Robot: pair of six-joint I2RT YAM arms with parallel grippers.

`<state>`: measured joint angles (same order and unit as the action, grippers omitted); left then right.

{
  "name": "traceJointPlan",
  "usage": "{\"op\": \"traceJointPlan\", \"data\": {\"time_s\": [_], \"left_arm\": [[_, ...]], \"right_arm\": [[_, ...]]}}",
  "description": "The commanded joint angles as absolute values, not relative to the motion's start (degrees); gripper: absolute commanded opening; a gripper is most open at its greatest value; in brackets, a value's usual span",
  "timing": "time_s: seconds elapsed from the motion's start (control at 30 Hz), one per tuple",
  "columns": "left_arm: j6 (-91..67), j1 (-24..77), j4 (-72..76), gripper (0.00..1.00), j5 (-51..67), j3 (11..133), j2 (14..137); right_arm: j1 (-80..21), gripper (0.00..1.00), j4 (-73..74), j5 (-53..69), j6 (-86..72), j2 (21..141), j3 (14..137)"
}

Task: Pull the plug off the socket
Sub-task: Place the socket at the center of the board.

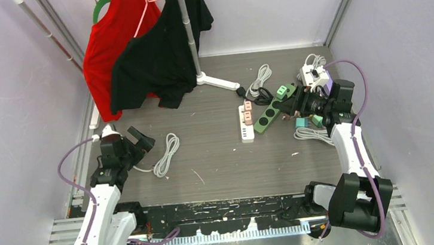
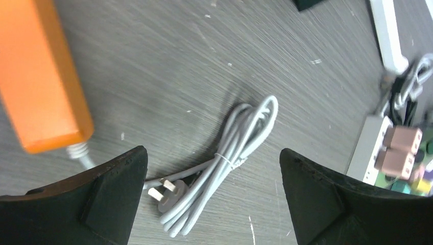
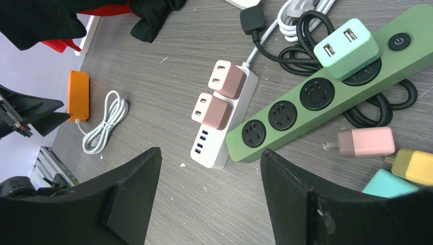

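Two pink plugs (image 3: pixel 218 94) sit in the white socket strip (image 3: pixel 217 148), and a mint plug (image 3: pixel 347 48) sits in the green socket strip (image 3: pixel 316 99). My right gripper (image 3: pixel 209 153) hovers open above the green strip, with nothing between its fingers. My left gripper (image 2: pixel 212 153) is at the table's left (image 1: pixel 135 143), open wide above a coiled grey cable (image 2: pixel 240 138). The cable's plug (image 2: pixel 164 196) lies loose on the table. An orange socket strip (image 2: pixel 41 76) lies beside the left finger.
Loose pink (image 3: pixel 365 142), yellow (image 3: pixel 413 166) and teal (image 3: pixel 390 185) adapters lie to the right of the green strip. Black and white cords (image 1: pixel 259 85) are piled behind the strips. A clothes stand with red (image 1: pixel 111 42) and black shirts (image 1: pixel 163 55) fills the back left.
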<state>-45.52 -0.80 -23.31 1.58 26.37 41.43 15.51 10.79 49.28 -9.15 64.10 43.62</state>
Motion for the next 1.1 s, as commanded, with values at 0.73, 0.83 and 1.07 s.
{"op": "traceJointPlan", "data": {"time_s": [0.73,0.83,1.07], "left_arm": [[-1.6,3.2,42.8,0.99,0.9,14.5,69.0],[-1.5,2.0,46.0,0.99,3.6,16.3,73.4],[-1.1,-0.4,67.8,0.99,6.8,14.7,90.5]], "right_arm": [[15.6,0.76,9.5,50.3,-8.3,62.4,45.6],[15.6,0.76,9.6,50.2,-8.1,62.7,45.7],[15.7,0.77,9.8,50.3,-7.7,63.0,45.8]]}}
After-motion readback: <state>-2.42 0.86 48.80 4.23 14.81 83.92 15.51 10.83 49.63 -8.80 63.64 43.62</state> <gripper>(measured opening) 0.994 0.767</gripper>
